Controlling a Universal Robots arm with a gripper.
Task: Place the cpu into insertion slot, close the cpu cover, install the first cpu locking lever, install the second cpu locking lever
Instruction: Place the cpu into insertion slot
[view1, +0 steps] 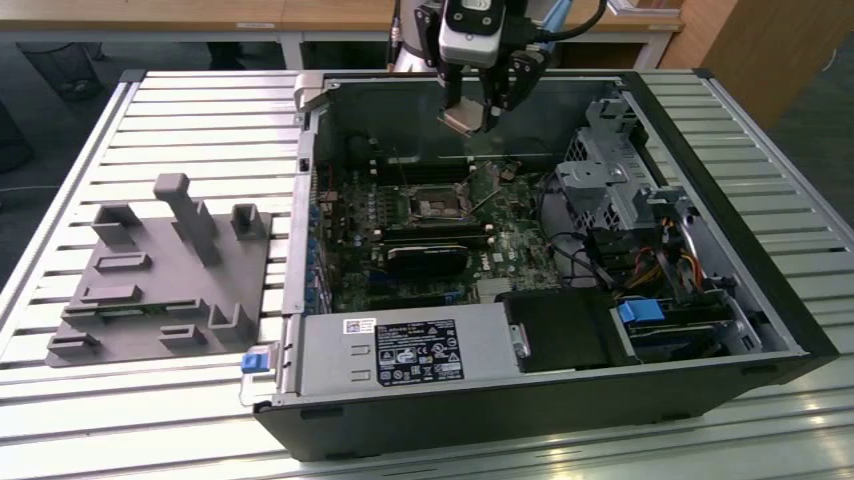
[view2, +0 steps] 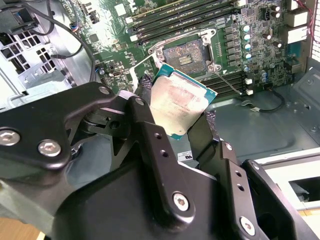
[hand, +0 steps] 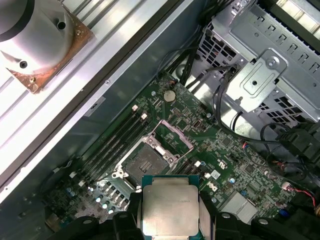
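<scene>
While the gripper (view1: 477, 120) pinches the cpu (view1: 462, 121) by two opposite edges, its fingers (view2: 150, 130) pressed onto the chip, the cpu hangs well above the slot (view1: 438, 207) and not yet over it, nearer the rear wall of the case (view1: 467, 420). On the exterior view's left, well apart from the slot and outside the case, lies a grey fixture (view1: 160, 270). To the exterior view's right of the slot stands the drive cage (view1: 607, 180).

To place it well, I judge the chip should be brought square over the slot and levelled parallel with the board (hand: 235, 165). Its corners should match the socket's before it is lowered straight, without sliding. The contacts in the slot would likely bend under a skewed or dragged chip. Gripping the edges alone should leave the underside free to seat.

The exterior view gives the chip's height over the slot. The second wrist view shows the cpu's pale top and green rim, canted against the slot beyond it. The first wrist view shows the slot bare, the cover (hand: 171, 134) apparently swung up beside it, and the cpu's sideways offset from the slot.
</scene>
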